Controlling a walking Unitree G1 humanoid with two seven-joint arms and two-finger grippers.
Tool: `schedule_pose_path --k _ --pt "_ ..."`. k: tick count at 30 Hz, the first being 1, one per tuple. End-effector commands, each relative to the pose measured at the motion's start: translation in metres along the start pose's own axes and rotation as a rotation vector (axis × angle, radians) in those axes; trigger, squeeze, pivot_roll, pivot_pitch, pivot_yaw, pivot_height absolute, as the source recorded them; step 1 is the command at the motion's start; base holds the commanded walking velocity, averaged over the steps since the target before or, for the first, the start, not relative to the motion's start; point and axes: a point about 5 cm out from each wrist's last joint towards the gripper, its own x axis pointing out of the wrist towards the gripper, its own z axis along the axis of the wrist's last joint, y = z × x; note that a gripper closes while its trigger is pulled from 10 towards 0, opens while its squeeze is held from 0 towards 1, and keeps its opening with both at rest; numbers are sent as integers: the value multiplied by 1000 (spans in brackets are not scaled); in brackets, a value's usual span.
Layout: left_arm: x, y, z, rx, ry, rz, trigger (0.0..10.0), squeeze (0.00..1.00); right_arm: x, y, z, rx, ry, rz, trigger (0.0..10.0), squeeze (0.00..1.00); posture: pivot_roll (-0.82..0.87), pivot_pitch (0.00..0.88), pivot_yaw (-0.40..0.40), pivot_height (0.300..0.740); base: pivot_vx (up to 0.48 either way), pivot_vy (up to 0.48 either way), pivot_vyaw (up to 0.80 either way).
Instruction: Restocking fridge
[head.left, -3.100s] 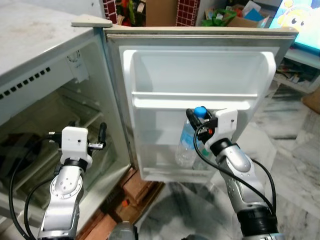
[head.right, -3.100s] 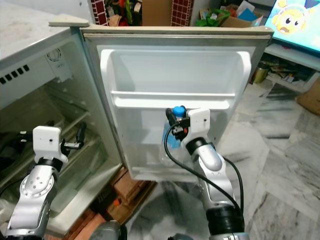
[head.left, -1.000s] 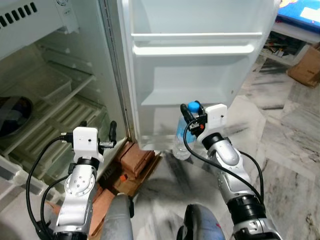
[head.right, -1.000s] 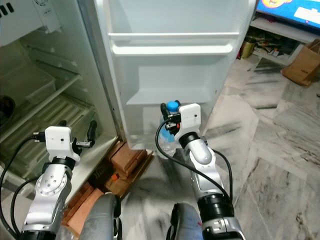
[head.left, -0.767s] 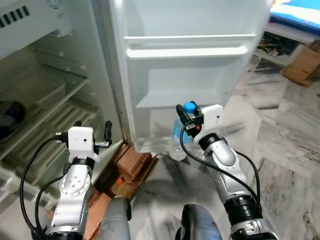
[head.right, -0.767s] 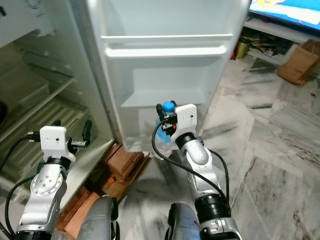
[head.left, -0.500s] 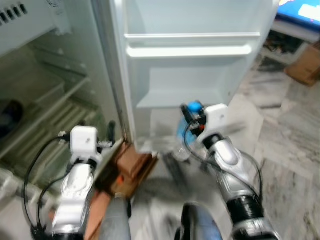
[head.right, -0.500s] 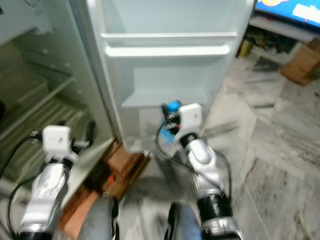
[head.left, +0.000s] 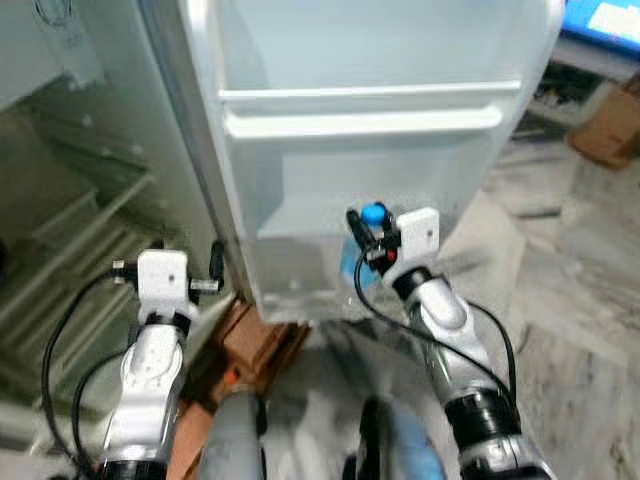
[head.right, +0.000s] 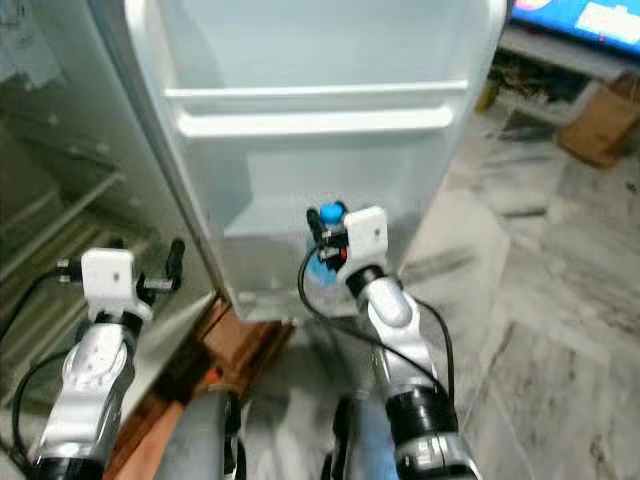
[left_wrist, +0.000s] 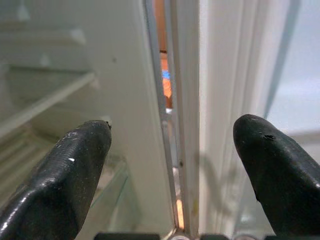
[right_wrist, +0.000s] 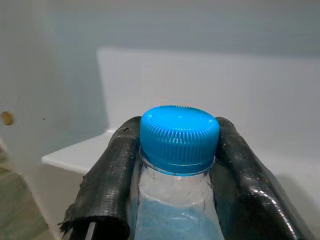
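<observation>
Pale green fridge interior sits left of the open fridge door (head.left: 380, 150), and the left gripper (head.left: 205, 284) hangs there with fingers spread, holding nothing. Right of it, the right gripper (right_wrist: 172, 170) is clamped round the neck of a blue-capped water bottle (right_wrist: 179, 145), held upright just in front of the door's lower part.

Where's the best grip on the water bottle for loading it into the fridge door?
At the neck, just under the blue cap, as the right gripper has it now: a finger on either side of the bottle. The neck is narrow, and the cap's wider rim probably stops slipping. Coming from the side away from the fridge door leaves the upright body free to go in first.
</observation>
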Motion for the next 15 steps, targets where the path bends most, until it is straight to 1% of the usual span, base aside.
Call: schedule_pose_path --k 1,7,8,11,15 --pt "-1 -5 -1 -11 10 -16 10000 0 -3 -10 5 -23 -19 -25 10000 0 124 124 -16 642 330 0 0" --pt "-1 -6 -1 -11 14 -16 10000 0 -3 -7 3 -23 -16 -16 10000 0 125 119 -14 642 343 0 0" --pt "-1 -6 -1 -11 15 -15 10000 0 -3 -7 3 -20 -15 -13 10000 0 125 119 -14 642 0 0 0" --pt "0 -7 0 -12 19 -14 10000 0 -3 -5 4 -54 -18 9 10000 0 123 120 -14 642 0 0 0" --pt "1 -9 1 -14 25 -16 10000 0 -4 -5 5 -52 -21 10 10000 0 125 119 -13 642 0 0 758"
